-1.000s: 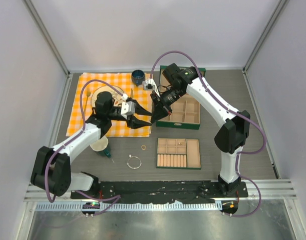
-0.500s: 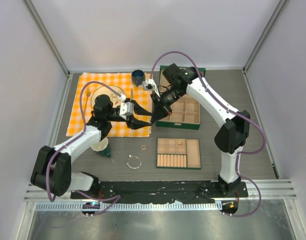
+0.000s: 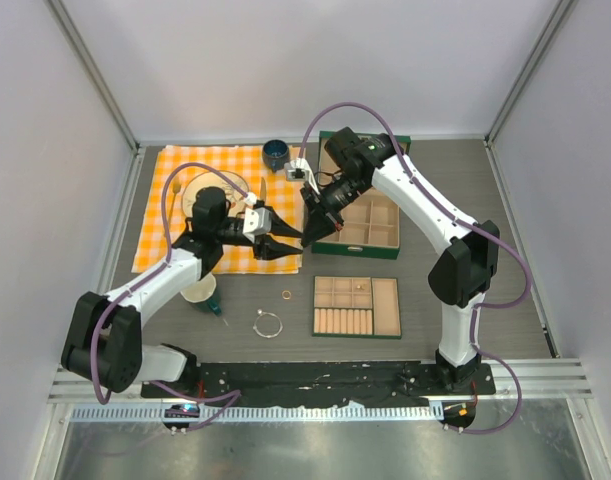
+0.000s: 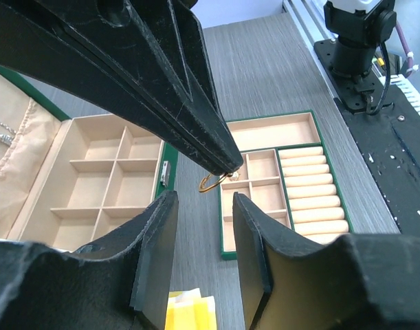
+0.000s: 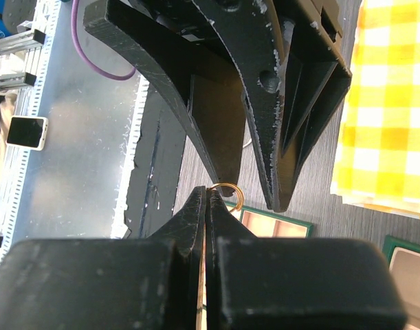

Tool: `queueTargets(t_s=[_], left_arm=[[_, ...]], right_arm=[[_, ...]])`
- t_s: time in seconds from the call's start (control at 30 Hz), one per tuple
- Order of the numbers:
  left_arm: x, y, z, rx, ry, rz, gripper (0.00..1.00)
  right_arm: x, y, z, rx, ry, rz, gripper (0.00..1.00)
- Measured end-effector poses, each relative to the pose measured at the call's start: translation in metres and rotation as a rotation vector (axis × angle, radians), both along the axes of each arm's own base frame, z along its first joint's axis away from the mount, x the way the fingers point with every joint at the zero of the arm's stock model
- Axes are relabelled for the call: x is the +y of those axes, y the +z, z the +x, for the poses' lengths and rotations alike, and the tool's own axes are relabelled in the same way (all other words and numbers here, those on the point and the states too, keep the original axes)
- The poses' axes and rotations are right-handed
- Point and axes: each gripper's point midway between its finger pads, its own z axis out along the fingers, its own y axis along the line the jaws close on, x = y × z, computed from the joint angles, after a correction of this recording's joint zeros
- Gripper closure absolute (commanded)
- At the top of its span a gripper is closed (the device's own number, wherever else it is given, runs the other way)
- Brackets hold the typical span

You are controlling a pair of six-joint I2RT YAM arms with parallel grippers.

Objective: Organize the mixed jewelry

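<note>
Above the middle of the surface, just off the near right corner of the checked cloth (image 3: 165, 190), the two arms meet tip to tip. The right gripper (image 5: 207, 194) is fully closed, and a small gold ring (image 5: 230, 185) is pinched between its tips, most of the loop standing clear beyond them. The left gripper (image 4: 204, 206) faces it from the opposite side with its jaws partly open. Its fingers (image 4: 155, 240) are spread with a clear gap between them and hold nothing. In the right wrist view one left finger ends right at the ring and the other ends just beside it. Whether either one touches the ring cannot be told.

Just right of this meeting point and toward the far edge of the surface stands the green box (image 3: 370, 251), its beige compartments open to view. The matching tray (image 3: 387, 295) lies nearer the near edge, apart from the box. On the bare surface to the left of the tray rests a second gold ring (image 3: 286, 295). A thin silver wire bangle (image 3: 269, 325) lies closer still to the near edge, apart from both that ring and the tray.
</note>
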Motion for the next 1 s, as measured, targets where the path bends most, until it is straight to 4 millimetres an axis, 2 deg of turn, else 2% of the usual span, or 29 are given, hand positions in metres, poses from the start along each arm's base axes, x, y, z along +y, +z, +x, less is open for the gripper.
queueTargets(t_s=[0.53,1.0], left_arm=[[-0.001,0.005,0.000,0.016,0.004,-0.011,0.57],[-0.002,0.010,0.000,0.034,0.005,-0.022,0.64]], right_arm=[[-0.002,-0.005,0.000,0.003,-0.003,-0.017,0.99],[-0.003,-0.009,-0.001,0.012,-0.004,-0.027,0.99]])
